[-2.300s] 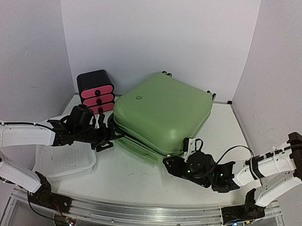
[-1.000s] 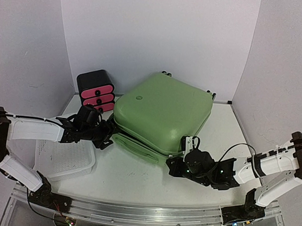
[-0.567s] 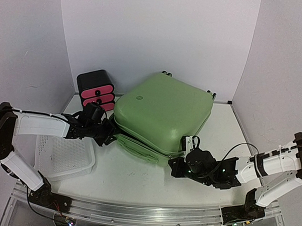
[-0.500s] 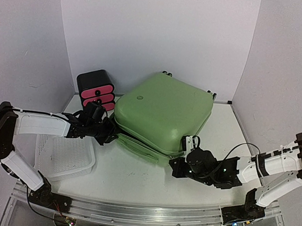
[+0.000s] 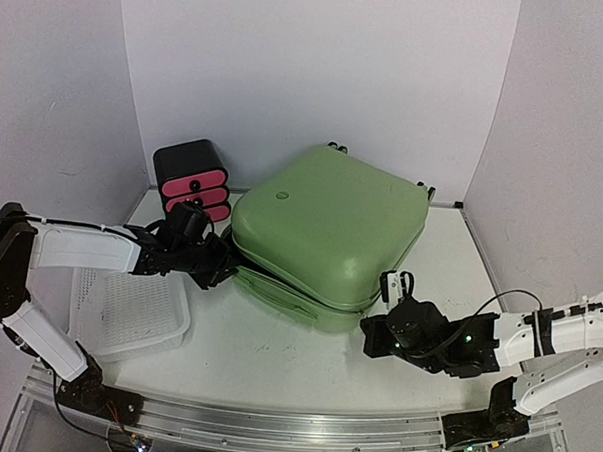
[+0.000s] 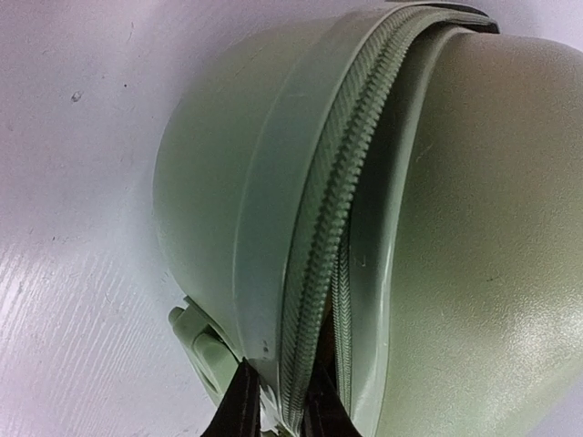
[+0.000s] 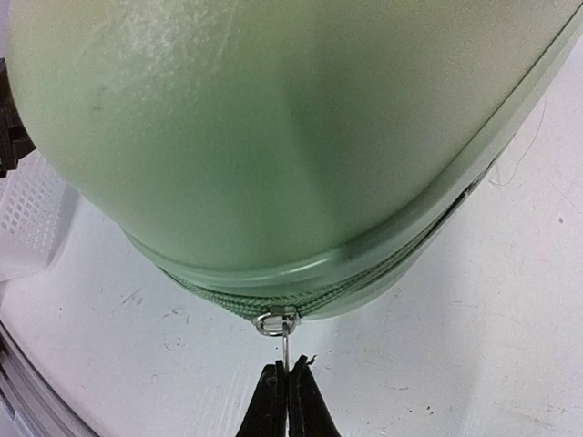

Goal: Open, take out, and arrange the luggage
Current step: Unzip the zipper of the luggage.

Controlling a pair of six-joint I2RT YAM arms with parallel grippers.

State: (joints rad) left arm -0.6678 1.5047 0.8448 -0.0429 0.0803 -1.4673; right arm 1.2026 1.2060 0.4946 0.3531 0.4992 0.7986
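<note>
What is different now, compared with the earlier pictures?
The left gripper stayed at the left corner of the luggage and closed on its zipper seam. The right gripper, shut on the zipper pull, drew it rightward along the near edge. The drawer box and the basket stayed put.

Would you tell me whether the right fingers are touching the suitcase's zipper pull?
Touching. The right wrist view shows the fingers pinched shut on the thin metal zipper pull of the suitcase.

Both white-and-black arms (image 5: 75,248) stretched low and inward.
The left hand (image 6: 278,402) pinched narrowly on the light-green hard-shell luggage (image 5: 327,222) at its zipper seam (image 6: 319,237); the right hand (image 7: 289,371) was closed on its metal zipper pull (image 7: 277,321).
</note>
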